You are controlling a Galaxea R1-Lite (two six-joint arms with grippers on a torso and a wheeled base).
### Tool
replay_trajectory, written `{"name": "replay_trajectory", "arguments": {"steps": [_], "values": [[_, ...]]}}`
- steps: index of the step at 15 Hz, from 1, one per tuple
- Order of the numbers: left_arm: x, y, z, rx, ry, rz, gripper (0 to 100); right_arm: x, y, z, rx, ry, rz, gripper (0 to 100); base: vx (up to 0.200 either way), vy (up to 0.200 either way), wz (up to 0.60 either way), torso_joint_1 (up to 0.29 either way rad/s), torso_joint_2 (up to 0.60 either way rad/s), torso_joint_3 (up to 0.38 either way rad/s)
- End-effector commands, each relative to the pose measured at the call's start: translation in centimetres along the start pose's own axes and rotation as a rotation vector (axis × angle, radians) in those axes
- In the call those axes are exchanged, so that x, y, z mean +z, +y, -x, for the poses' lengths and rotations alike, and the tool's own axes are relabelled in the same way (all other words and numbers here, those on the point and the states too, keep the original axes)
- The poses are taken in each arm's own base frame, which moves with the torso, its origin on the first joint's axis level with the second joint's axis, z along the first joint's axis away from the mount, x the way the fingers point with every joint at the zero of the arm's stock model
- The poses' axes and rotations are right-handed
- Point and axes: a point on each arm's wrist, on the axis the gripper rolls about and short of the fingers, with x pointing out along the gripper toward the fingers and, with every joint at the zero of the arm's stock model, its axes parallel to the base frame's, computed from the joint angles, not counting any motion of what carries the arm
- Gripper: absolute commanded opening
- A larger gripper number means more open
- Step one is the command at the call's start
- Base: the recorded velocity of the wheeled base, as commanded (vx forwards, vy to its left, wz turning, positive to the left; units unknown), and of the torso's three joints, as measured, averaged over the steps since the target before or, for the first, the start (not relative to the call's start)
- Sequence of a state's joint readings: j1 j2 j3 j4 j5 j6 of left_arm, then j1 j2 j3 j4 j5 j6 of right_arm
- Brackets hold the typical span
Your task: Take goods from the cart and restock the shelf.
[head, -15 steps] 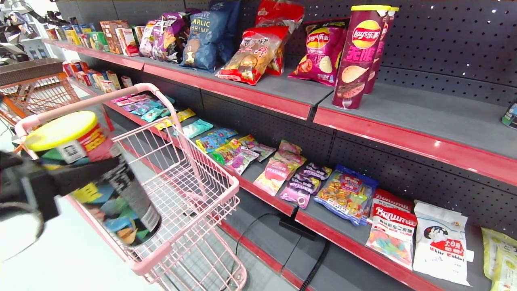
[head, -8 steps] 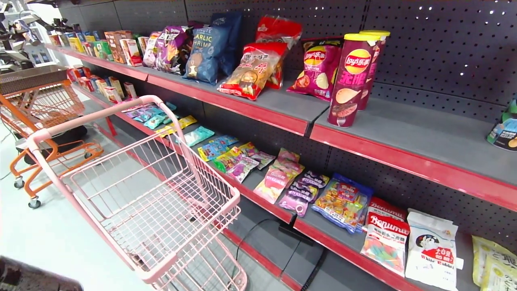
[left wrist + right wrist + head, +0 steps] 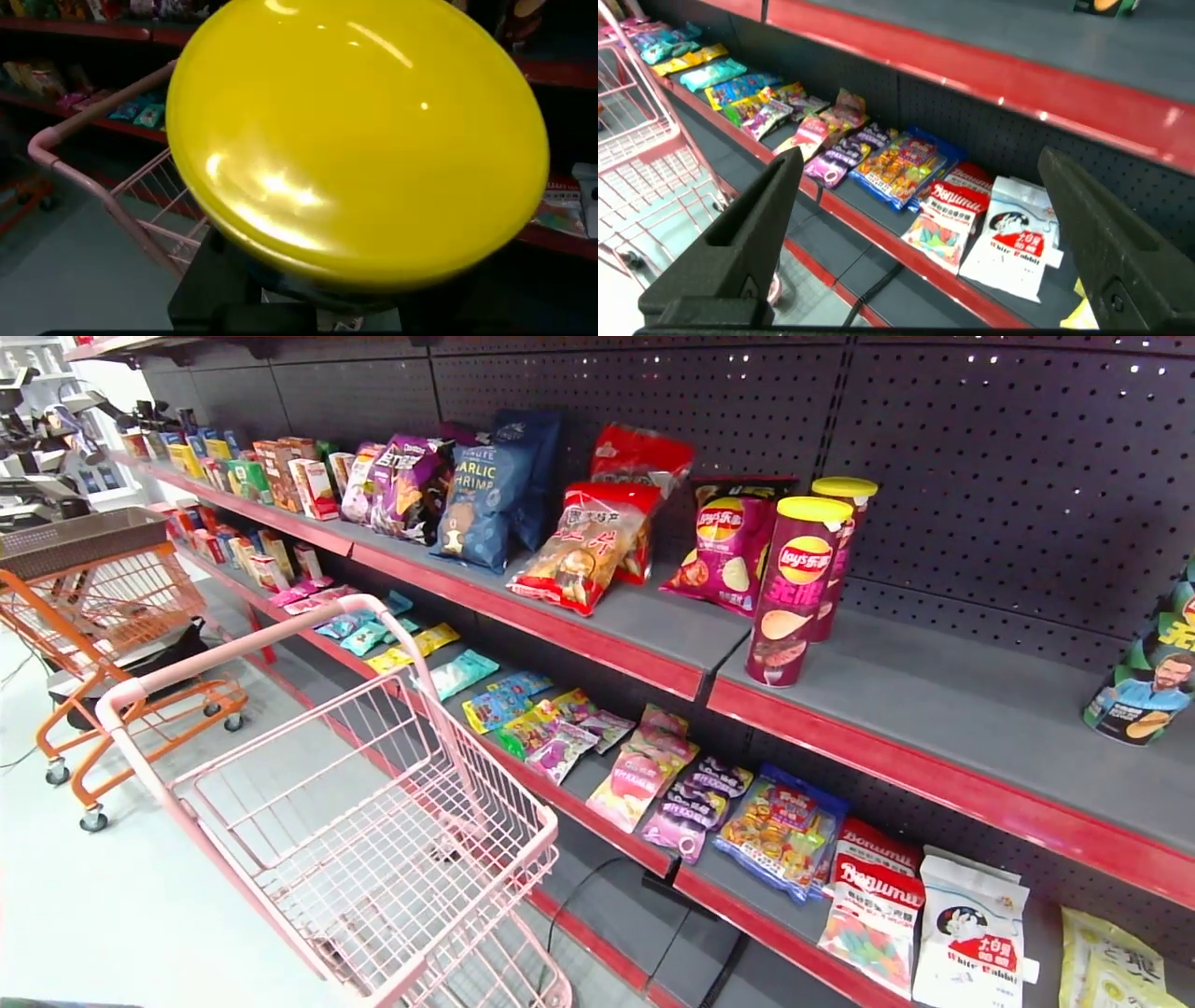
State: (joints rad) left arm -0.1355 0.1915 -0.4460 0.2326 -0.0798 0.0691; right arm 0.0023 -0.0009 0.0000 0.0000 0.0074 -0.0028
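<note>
Chip canister (image 3: 355, 131), seen lid-on: its yellow cap sits close before the left wrist camera, with the dark left gripper (image 3: 280, 301) beneath it. The fingers themselves are hidden, but the jaws are judged closed round the tube's body, since the canister is carried in the air with the pink cart (image 3: 373, 845) behind it. A grip on the body would leave the base free for standing the tube upright. The right gripper (image 3: 917, 166) hovers before the lower shelf's candy bags (image 3: 780, 831), jaws spread wide and holding nothing — probably kept aside. On the upper shelf (image 3: 934, 709), two purple canisters (image 3: 789, 593) stand upright near the front edge and a green-printed canister (image 3: 1144, 681) stands at far right. The board between them is the likely slot, like goods grouped together.
</note>
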Motion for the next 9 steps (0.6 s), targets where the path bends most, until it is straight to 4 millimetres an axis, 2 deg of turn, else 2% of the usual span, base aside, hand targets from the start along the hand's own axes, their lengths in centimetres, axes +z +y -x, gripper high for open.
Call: {"name": "replay_trajectory", "arguments": {"steps": [1, 2, 7, 9], "values": [[0.06, 0.01, 0.02, 0.004, -0.002, 0.0, 0, 0.0, 0.0, -0.01, 0.001, 0.001, 0.0, 100, 0.0, 0.0, 0.0, 0.203, -0.49, -0.29], [0.06, 0.01, 0.02, 0.004, -0.002, 0.0, 0, 0.0, 0.0, -0.01, 0.001, 0.001, 0.0, 100, 0.0, 0.0, 0.0, 0.178, -0.43, -0.266], [0.78, 0.07, -0.09, 0.003, -0.007, -0.037, 0, 0.0, 0.0, -0.01, 0.001, 0.001, -0.004, 100, 0.0, 0.0, -0.6, 0.172, -0.39, -0.225], [0.86, 0.08, -0.14, 0.004, -0.004, -0.048, 0, 0.0, 0.0, -0.01, 0.001, 0.001, -0.003, 100, 0.0, 0.0, -0.6, 0.049, -0.06, -0.049]]}}
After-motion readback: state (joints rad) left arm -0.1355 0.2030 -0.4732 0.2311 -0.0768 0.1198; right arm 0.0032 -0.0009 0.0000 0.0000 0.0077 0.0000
